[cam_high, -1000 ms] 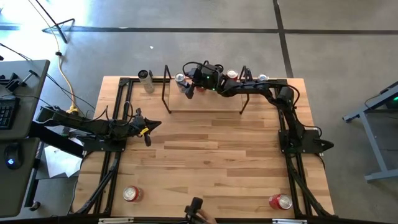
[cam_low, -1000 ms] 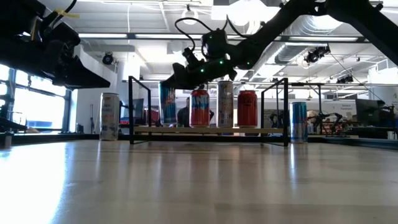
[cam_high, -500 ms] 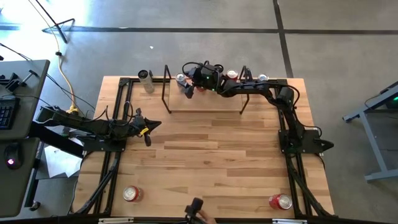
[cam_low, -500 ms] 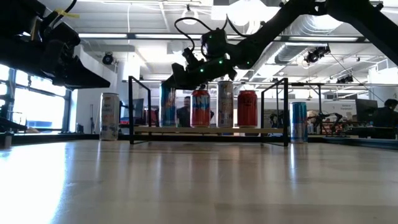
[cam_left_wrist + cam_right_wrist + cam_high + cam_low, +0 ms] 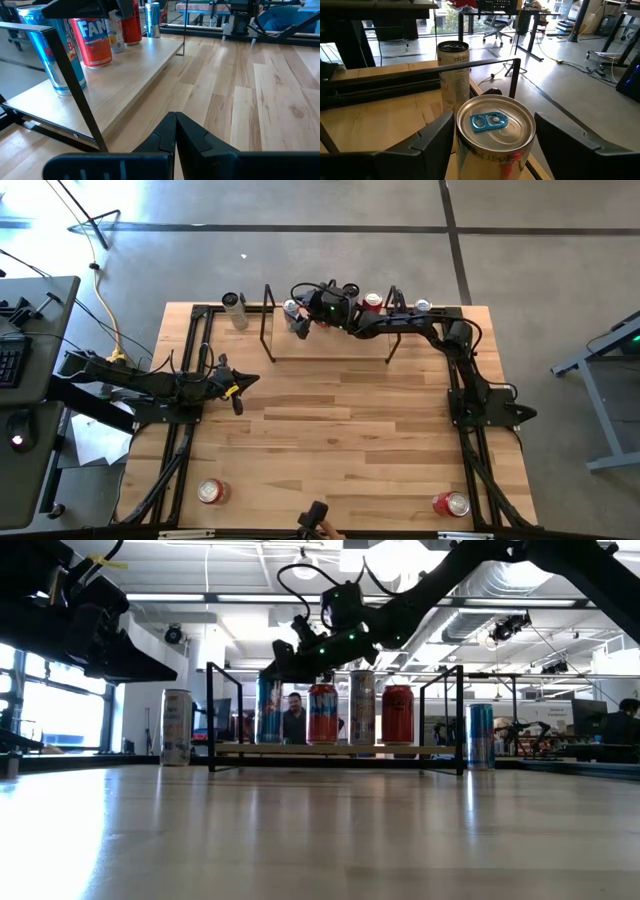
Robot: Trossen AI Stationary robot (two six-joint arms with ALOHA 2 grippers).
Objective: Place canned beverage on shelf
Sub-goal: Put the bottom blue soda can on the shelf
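Observation:
The shelf [image 5: 330,345], a light plank between black rod frames, stands at the table's far side. Several cans stand upright on it in a row: a blue can [image 5: 269,710] at its left end, then an orange can [image 5: 321,712], a pale can [image 5: 361,708] and a red can [image 5: 397,712]. My right gripper [image 5: 495,125] is open at the blue can's top [image 5: 495,122], one finger on either side, with a gap showing on one side. My left gripper [image 5: 175,132] is shut, holds nothing, and waits at the table's left [image 5: 240,385].
A pale can [image 5: 233,308] stands on the table left of the shelf and a blue can [image 5: 481,735] right of it. Two red cans [image 5: 211,491] [image 5: 451,504] stand near the front edge. Bare wood lies in between.

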